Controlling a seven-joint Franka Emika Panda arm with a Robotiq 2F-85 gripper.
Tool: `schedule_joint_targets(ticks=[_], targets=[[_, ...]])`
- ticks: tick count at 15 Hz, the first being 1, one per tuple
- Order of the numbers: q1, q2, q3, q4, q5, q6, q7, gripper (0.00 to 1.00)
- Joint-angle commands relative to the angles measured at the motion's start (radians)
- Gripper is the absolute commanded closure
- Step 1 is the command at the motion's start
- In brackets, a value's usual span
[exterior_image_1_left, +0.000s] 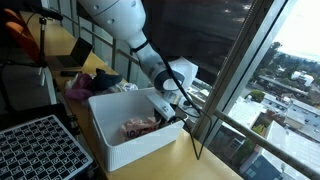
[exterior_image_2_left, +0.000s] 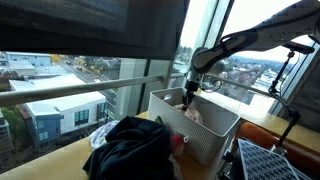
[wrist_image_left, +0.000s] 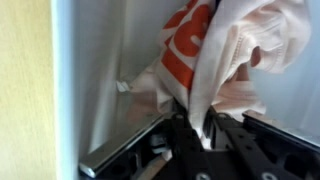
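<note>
My gripper (wrist_image_left: 200, 135) reaches down into a white plastic bin (wrist_image_left: 85, 80). Its fingers are pinched on a fold of a pale pink cloth with an orange print (wrist_image_left: 215, 50). The fold runs straight down between the two black fingers. In both exterior views the gripper (exterior_image_1_left: 172, 106) (exterior_image_2_left: 188, 98) is down inside the far end of the bin (exterior_image_1_left: 120, 140) (exterior_image_2_left: 205, 140), closed on the crumpled pinkish cloth (exterior_image_1_left: 140, 126). The fingertips are hidden by the bin wall and the fabric.
A heap of dark clothes (exterior_image_2_left: 130, 150) lies on the wooden table (wrist_image_left: 25, 90) beside the bin, also seen as a mixed pile (exterior_image_1_left: 85, 85). A black gridded tray (exterior_image_1_left: 35, 150) (exterior_image_2_left: 275, 160) sits close by. A window rail (exterior_image_1_left: 235, 120) runs just behind.
</note>
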Motion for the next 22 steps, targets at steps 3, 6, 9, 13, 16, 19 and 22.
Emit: schedule_joint_targets(ticks=[3,6,9,13,16,19,22], targets=[[0.015,-0.095,0.021,0.142,0.006,-0.241,-0.084,0.95],[0.056,-0.181,0.019,0.179,-0.016,-0.312,-0.094,0.95],[0.124,-0.281,0.017,0.187,-0.037,-0.344,-0.053,0.95],[0.252,-0.367,0.041,0.135,-0.048,-0.267,0.058,0.95],[0.362,-0.386,0.074,0.105,-0.078,-0.220,0.169,0.95],[0.480,-0.377,0.108,0.068,-0.148,-0.169,0.287,0.95],[0.597,-0.367,0.143,0.025,-0.219,-0.142,0.417,0.95]])
